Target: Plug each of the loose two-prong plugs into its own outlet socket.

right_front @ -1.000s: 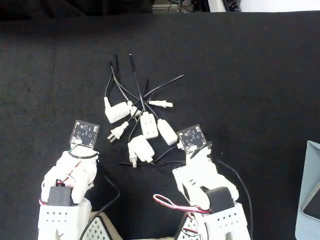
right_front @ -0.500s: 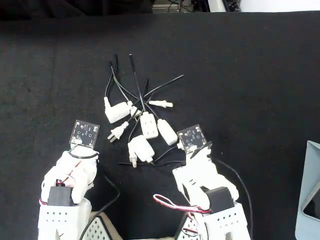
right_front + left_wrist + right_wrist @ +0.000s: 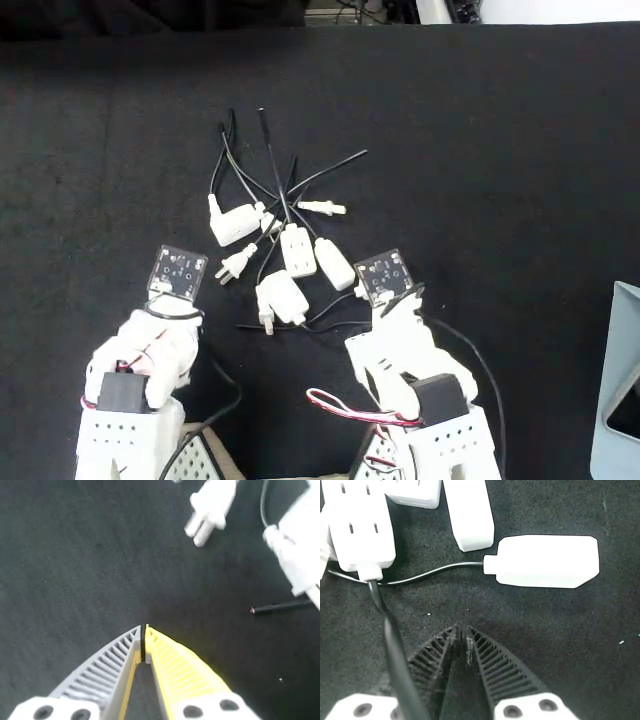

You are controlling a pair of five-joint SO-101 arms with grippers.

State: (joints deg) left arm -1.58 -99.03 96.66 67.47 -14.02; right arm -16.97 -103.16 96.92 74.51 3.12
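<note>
Several slotted white outlet blocks (image 3: pixel 298 250) and plugs lie tangled w/ thin black cords (image 3: pixel 290 175) mid black cloth desk (image 3: pixel 500 150), none clearly mated. Left gripper (image 3: pixel 144 630) is closed, empty, near the small white two-prong plug (image 3: pixel 210 510). Right gripper (image 3: pixel 462 630) is closed, empty, just short of a white oblong corded body (image 3: pixel 545 561). Step looks like pre-grasp approach. Next move probably needs jaws opened, then one plug taken.

Jaws together; likely plug (image 3: pixel 210 509) beyond.

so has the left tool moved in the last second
yes, in the high view the left tool has shifted slightly sideways, closer to the loose two-prong plug
</note>
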